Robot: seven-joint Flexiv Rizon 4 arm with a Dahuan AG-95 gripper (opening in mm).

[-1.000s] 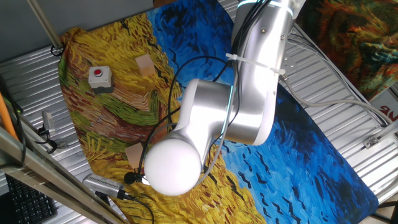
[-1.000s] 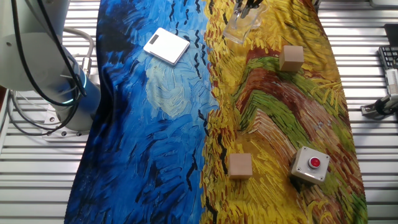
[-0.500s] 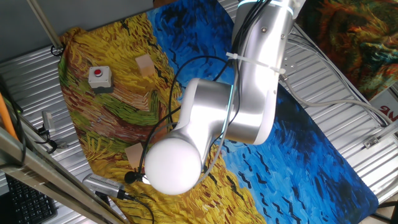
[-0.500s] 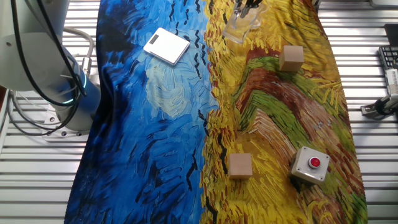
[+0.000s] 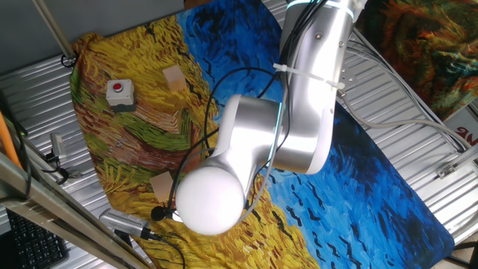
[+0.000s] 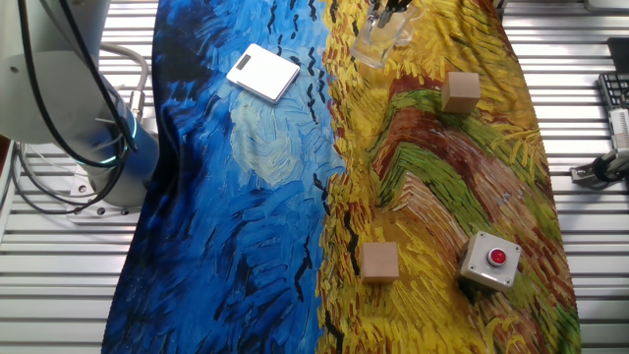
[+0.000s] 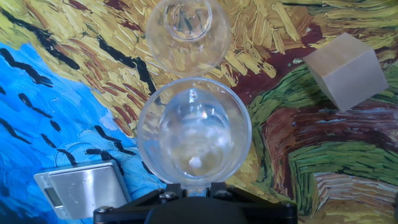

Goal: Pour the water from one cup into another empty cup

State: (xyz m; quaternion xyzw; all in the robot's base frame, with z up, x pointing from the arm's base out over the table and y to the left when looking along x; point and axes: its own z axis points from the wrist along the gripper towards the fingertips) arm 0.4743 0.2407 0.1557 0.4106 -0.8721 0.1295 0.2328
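In the hand view I look straight down into the taller clear tumbler (image 7: 194,134), which my gripper holds up above the painted cloth. Glints of water (image 7: 196,162) show at its bottom. The shorter clear cup (image 7: 186,28) stands just beyond it, close to its rim, and looks empty. The gripper's black body shows at the bottom edge. In the other fixed view the tumbler (image 6: 381,44) sits at the top edge under the dark gripper (image 6: 393,8).
A wooden block (image 7: 345,71) lies right of the cups, and a small silver scale (image 7: 81,186) to their left. A second block (image 6: 379,263) and a red-button box (image 6: 489,260) lie farther off. The arm (image 5: 269,142) hides the cups in one fixed view.
The arm has shifted very slightly. The shorter cup stands where it was.
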